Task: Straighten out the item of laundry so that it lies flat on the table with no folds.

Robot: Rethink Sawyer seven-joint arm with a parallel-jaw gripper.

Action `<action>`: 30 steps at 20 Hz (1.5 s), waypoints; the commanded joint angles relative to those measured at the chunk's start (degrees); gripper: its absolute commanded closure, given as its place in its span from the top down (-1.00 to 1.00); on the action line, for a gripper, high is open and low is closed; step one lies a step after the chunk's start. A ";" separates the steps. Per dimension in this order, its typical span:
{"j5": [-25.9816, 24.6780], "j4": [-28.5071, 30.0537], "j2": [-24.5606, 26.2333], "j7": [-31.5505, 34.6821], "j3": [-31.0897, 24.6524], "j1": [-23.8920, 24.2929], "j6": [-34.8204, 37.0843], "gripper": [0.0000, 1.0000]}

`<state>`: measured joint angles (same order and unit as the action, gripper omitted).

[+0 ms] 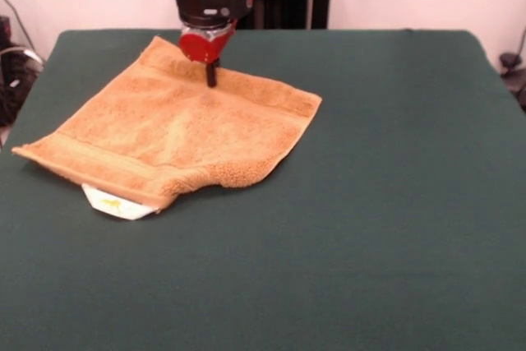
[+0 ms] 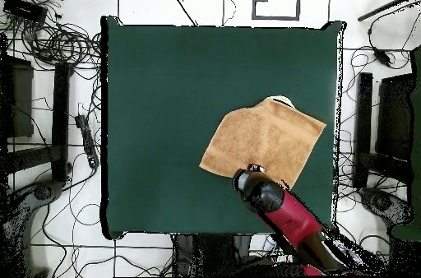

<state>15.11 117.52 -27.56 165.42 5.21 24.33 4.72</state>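
Observation:
The item of laundry, an orange-tan towel, lies on the left half of the green table. Its near right edge is rolled under into a thick fold, and a white tag pokes out from beneath the near corner. My gripper comes straight down onto the towel's far edge, its dark tips together and touching the cloth. I cannot see whether any cloth is pinched. From overhead, the towel lies near the table's right side and the arm's head covers the gripper.
The towel's left corner reaches close to the table's left edge. Cables and stands surround the table on the floor.

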 commanded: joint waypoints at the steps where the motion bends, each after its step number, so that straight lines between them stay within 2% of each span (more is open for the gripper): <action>1: 3.64 3.35 1.99 6.80 -6.99 -0.83 7.63 -1.00; 5: 3.38 0.66 -1.84 5.88 -2.31 -3.03 17.73 -1.00; 11: -0.30 -0.83 -13.99 6.50 3.59 -4.88 36.00 -1.00; 13: -0.97 -0.51 -16.97 6.18 4.45 -4.82 39.34 -1.00; 17: -1.30 -0.20 -19.55 5.01 5.38 -4.55 42.26 -1.00; 19: -0.51 0.45 -18.50 4.67 4.84 -4.52 39.83 -1.00; 21: 1.29 2.38 -14.17 3.90 2.48 -3.58 30.88 -1.00; 24: 3.34 4.43 -5.48 3.24 -3.86 0.01 14.94 -1.00; 27: 3.07 4.44 0.25 5.00 -7.99 2.01 4.72 -1.00; 30: 3.23 2.12 4.12 8.57 -7.71 0.04 1.47 -1.00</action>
<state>15.30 117.89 -34.50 165.42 7.23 25.93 13.97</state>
